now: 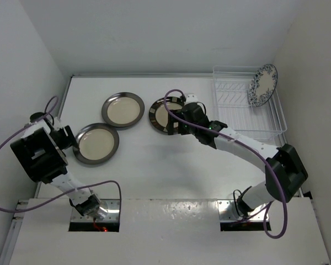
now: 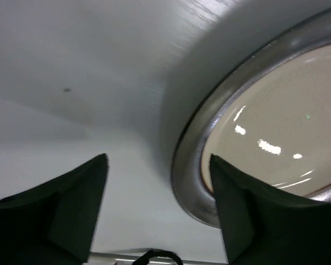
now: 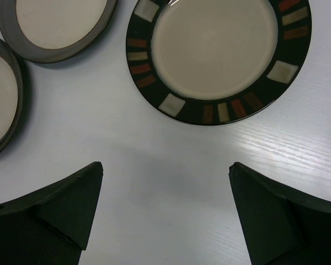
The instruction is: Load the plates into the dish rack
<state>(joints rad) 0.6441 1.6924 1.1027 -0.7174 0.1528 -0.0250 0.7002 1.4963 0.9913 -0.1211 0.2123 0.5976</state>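
The dish rack (image 1: 238,116) stands at the far right, with the blue floral plate (image 1: 263,84) upright in its far right corner. Two metallic-rimmed plates (image 1: 123,109) (image 1: 96,143) and the patch-rimmed plate (image 1: 163,114) lie flat on the table. My left gripper (image 1: 71,139) is open at the nearer metallic plate's left edge. In the left wrist view that gripper (image 2: 159,160) straddles the rim (image 2: 190,165), one finger over the cream centre (image 2: 276,127). My right gripper (image 1: 176,123) is open and empty. In the right wrist view it (image 3: 165,165) hovers just short of the patch-rimmed plate (image 3: 215,47).
White walls close in the table on the left, back and right. The table's left edge (image 1: 59,118) runs just beside my left gripper. The two metallic plates also show in the right wrist view (image 3: 55,22) (image 3: 0,99), to the left of the patch-rimmed plate.
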